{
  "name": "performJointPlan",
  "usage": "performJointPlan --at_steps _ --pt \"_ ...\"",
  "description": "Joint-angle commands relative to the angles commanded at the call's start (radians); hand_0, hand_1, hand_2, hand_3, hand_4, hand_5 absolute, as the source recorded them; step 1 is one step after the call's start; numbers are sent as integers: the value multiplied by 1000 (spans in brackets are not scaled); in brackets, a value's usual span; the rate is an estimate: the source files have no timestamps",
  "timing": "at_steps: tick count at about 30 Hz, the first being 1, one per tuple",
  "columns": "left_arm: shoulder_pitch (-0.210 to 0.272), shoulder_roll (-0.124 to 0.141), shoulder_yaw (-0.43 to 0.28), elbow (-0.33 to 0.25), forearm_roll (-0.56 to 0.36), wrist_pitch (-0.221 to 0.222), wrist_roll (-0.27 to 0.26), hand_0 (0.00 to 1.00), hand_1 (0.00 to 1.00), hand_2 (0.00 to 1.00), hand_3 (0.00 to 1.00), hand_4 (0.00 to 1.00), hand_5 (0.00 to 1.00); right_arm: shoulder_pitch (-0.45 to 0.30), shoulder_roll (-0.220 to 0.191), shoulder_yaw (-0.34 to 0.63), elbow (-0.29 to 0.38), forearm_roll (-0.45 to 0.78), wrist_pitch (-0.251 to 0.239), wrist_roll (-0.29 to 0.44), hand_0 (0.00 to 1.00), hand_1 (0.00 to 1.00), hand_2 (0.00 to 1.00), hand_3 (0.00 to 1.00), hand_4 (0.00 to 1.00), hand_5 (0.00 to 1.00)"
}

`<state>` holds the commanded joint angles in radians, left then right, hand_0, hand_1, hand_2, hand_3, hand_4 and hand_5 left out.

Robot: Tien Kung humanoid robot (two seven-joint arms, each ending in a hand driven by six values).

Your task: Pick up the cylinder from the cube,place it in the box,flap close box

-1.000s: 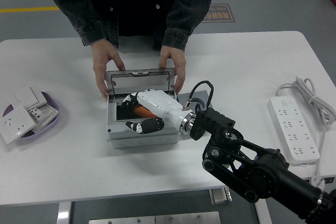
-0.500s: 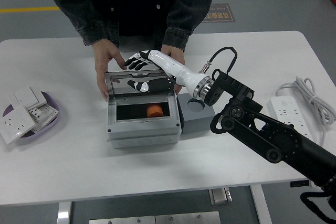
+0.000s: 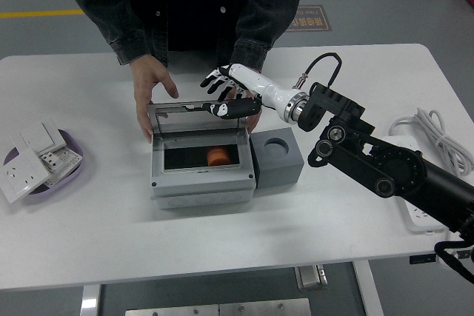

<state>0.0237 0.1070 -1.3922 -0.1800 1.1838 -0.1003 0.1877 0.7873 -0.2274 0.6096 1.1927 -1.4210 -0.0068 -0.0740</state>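
Orange cylinder [image 3: 218, 156] lies inside grey box [image 3: 201, 189], mid-worktop | right hand [image 3: 231, 91] released, fingers spread at raised lid [image 3: 195, 118] | person's hands [image 3: 150, 94] steady box's far side | cube [image 3: 278, 156] touching box

The tabletop [image 3: 111, 234] is white and smooth, with a soft sheen. The box [image 3: 201, 183] looks like matt grey plastic; its raised flap [image 3: 196, 120] is glossier and mirrors the hand [image 3: 233, 94], whose shell is glossy white plastic over black fingers [image 3: 215, 78]. The cylinder [image 3: 217, 156] is matt orange, its material hard to tell from here. The cube [image 3: 278, 160] is matt dark grey. The arm [image 3: 385, 172] is satin black. The person's sleeve [image 3: 248, 53] is dark denim-like cloth.
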Motion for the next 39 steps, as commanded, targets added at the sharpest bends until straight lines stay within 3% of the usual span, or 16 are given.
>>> performJointPlan --at_steps 11,23,33,39 --pt "-1 0 12 0 -11 -1 -9 641 672 662 707 759 316 -31 -56 -48 206 -102 -20 -47 319 527 649 701 665 320" --pt "1 1 32 0 -29 -2 -19 641 672 662 706 758 315 -138 -29 -109 246 -204 -22 -85 312 520 641 705 656 330" --pt "2 4 41 0 -41 -1 -25 640 672 662 707 758 314 -185 -73 33 332 -260 -15 -92 323 515 636 704 646 336" --pt "12 1 31 0 -37 -1 -20 640 672 662 706 758 316 -298 -81 196 361 -173 -13 -30 322 506 637 702 644 338"
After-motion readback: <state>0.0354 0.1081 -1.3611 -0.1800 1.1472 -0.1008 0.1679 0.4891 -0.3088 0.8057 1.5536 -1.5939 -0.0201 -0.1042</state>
